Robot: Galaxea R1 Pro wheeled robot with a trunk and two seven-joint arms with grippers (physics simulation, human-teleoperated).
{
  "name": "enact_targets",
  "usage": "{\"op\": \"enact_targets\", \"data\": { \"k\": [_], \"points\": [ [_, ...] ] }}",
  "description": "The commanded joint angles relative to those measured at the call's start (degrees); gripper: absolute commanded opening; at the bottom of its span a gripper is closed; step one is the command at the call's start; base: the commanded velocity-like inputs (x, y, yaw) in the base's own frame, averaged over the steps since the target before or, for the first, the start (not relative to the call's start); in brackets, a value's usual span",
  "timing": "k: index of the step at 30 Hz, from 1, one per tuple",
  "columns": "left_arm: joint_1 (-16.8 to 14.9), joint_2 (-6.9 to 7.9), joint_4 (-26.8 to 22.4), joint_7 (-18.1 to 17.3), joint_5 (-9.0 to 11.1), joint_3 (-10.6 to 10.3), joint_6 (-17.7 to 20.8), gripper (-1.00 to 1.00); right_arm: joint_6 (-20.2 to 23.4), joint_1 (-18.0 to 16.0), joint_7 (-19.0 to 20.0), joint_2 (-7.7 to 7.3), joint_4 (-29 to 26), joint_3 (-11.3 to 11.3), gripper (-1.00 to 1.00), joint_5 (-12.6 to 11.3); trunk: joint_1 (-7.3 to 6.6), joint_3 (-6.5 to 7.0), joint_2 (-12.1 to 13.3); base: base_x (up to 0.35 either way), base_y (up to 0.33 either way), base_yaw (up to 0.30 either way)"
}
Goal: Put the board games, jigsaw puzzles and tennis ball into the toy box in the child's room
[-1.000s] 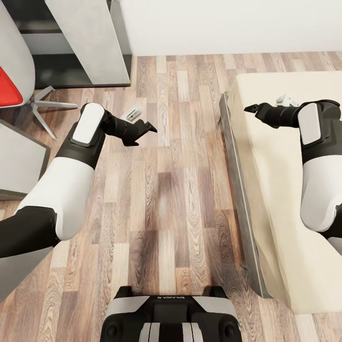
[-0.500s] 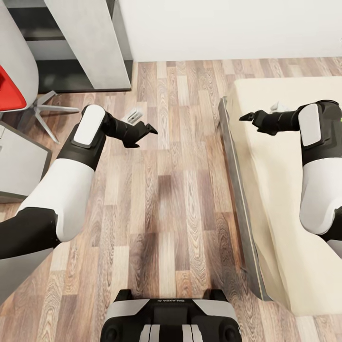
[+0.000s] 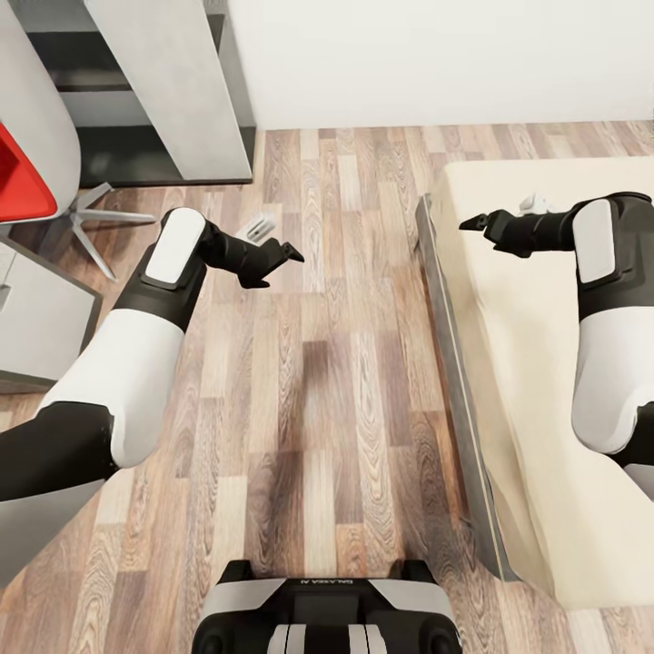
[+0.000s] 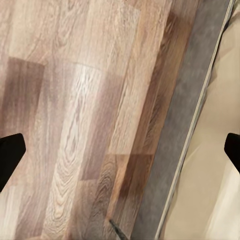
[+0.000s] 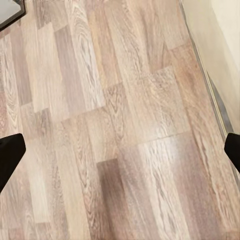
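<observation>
I stand over the wood-plank floor (image 3: 327,381) between the furniture at the left and the bed (image 3: 545,363) at the right. The bed is a beige mattress with a grey side rail (image 3: 454,381), and nothing lies on the part I can see. My left gripper (image 3: 277,241) hangs open above the floor with nothing in it. In the left wrist view its fingertips (image 4: 10,155) stand far apart. My right gripper (image 3: 498,212) is open and empty over the far end of the mattress, and its fingertips (image 5: 10,152) are spread just as wide. The toys and the toy box are out of view.
A chair with a red seat (image 3: 18,182) and grey star legs (image 3: 91,218) stands at the left. A light grey slab (image 3: 36,313), perhaps the table's corner, lies below it. A grey upright panel with dark shelves (image 3: 173,82) meets the white wall (image 3: 436,54). My base (image 3: 327,618) shows in front.
The whole picture has slid slightly downward, so the camera moved toward the wall. Both arms keep their pose and both grippers stay open.
</observation>
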Motion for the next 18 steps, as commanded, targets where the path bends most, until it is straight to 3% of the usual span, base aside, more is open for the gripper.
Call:
{"op": "enact_targets", "data": {
  "k": [1,11,18],
  "points": [
    [0.08,-0.03,-0.05,0.6,0.57,-0.05,0.03,1.0,0.24,0.09,0.59,0.03,-0.15,-0.12,1.0,0.59,0.0,0.07,-0.02,0.0,0.0,0.0],
    [3.34,-1.05,-1.27,0.6,0.86,-0.01,0.01,1.0,0.24,3.6,0.62,0.05,-1.62,-0.15,1.0,0.45,0.44,0.63,-0.82,0.0,0.0,0.0],
    [9.91,-1.76,-8.68,0.6,2.88,0.0,-0.04,1.0,0.24,9.93,0.68,0.01,-8.26,-0.45,1.0,0.16,1.98,0.02,-3.63,0.0,0.0,0.0]
  ]
}}
